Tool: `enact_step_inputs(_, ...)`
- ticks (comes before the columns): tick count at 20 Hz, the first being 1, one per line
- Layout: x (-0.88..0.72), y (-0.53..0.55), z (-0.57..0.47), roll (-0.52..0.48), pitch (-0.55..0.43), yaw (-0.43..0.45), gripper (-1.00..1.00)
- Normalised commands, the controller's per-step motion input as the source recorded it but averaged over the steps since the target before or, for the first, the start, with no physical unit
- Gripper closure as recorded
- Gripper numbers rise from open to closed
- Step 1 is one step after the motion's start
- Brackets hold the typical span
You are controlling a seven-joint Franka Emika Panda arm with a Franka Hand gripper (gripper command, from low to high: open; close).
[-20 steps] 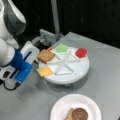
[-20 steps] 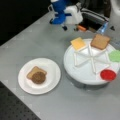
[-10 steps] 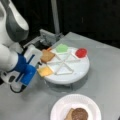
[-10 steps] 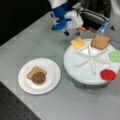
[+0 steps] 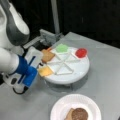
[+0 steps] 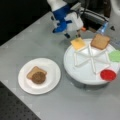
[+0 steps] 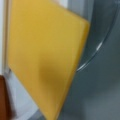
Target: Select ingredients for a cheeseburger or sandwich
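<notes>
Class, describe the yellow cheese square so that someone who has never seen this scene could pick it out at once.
Find the round white divided tray on the grey table. The cheese square lies in the compartment at its edge nearest the blue and white gripper, next to the toast square. It is the only yellow piece; the other pieces are brown, green and red.

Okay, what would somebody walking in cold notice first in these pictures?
Probably the blue and white tool right at the yellow cheese square on the divided white tray; the wrist view is almost filled by that cheese. Next, in a front view, the small white plate at lower left, with a brown patty lying on a piece of toast.
</notes>
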Motion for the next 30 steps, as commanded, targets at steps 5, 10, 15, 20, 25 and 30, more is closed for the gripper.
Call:
enact_step_inputs(5, -0.02, 0.02, -0.12, 0.184, -0.127, -0.044, -1.0)
enact_step_inputs(10, 0.01, -0.02, -0.09, 0.149, -0.115, -0.042, -1.0)
enact_step_inputs(15, 0.02, -0.03, -0.12, 0.139, -0.125, -0.041, -1.0)
enact_step_inputs(20, 0.06, -0.04, -0.16, 0.206, -0.143, -0.032, -1.0)
enact_step_inputs(25, 0.09, -0.1, -0.18, 0.322, -0.178, -0.018, -1.0)
enact_step_inputs(30, 0.06, -0.16, -0.11, 0.334, -0.109, -0.005, -1.0)
